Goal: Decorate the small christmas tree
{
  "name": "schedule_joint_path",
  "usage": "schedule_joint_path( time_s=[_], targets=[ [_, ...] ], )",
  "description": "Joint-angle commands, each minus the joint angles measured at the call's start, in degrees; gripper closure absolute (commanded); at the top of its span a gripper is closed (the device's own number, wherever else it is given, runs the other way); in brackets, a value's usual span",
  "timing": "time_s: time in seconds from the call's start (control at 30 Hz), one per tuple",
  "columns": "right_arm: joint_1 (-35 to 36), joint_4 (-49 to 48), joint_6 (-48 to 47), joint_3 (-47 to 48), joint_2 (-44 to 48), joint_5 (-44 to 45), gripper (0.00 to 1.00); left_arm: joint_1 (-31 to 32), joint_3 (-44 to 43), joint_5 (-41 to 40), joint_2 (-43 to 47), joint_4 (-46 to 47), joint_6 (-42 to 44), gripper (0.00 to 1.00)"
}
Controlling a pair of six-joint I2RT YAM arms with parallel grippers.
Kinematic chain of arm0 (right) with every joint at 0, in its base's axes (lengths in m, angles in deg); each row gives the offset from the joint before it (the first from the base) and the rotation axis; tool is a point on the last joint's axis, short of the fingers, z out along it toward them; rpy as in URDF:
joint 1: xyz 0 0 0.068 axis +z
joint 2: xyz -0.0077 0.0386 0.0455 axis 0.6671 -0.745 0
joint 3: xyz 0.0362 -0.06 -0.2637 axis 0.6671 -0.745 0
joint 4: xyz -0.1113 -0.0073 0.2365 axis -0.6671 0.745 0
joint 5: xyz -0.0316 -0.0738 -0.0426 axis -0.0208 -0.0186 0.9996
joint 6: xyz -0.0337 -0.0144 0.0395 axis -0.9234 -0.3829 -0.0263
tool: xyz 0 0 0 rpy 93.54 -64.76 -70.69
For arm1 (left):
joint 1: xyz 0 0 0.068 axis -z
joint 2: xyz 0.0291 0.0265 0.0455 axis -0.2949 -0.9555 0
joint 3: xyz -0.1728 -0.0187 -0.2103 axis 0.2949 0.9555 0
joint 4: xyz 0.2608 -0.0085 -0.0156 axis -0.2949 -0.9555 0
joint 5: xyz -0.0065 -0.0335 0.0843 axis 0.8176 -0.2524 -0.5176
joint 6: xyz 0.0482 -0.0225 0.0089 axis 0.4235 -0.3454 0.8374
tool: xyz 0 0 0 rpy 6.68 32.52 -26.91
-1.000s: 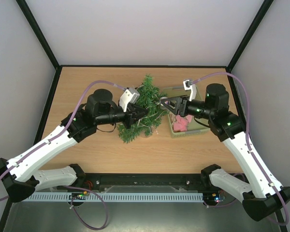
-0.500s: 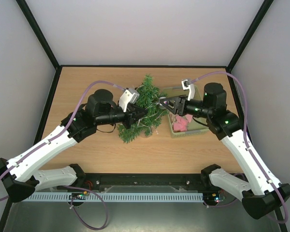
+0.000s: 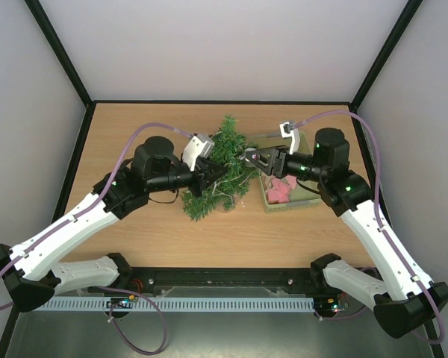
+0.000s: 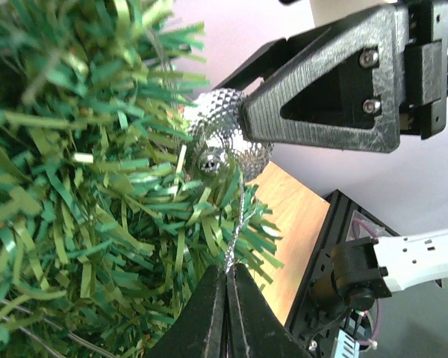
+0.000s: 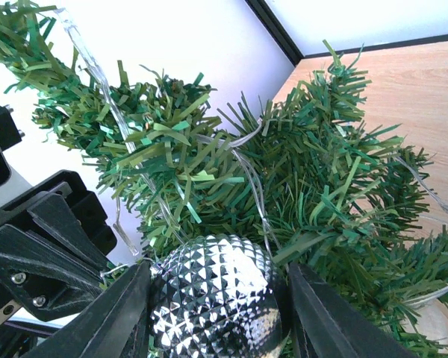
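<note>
Two grippers share one silver bauble [image 4: 224,138] at the small christmas tree [image 3: 228,138]: right gripper [image 3: 249,157] clamps it; left gripper [image 4: 226,287] pinches its thread [image 4: 237,224], likely for hooking.

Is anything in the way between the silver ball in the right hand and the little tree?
Nothing visible. The silver ball, clamped in the right hand, sits against the small christmas tree; the left hand pinches the ball's string.

Edges cut off the small christmas tree [image 5: 321,171] and silver bauble [image 5: 215,298].
</note>
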Motion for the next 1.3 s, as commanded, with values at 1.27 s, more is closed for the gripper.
schedule_joint_path(
  time_s=[1.27],
  targets=[
    [0.36,-0.77,-1.76,2.72,0.48,-0.72,0.61,0.09,-1.6,3.57,-0.1,0.32,-0.32,0.98]
  ],
)
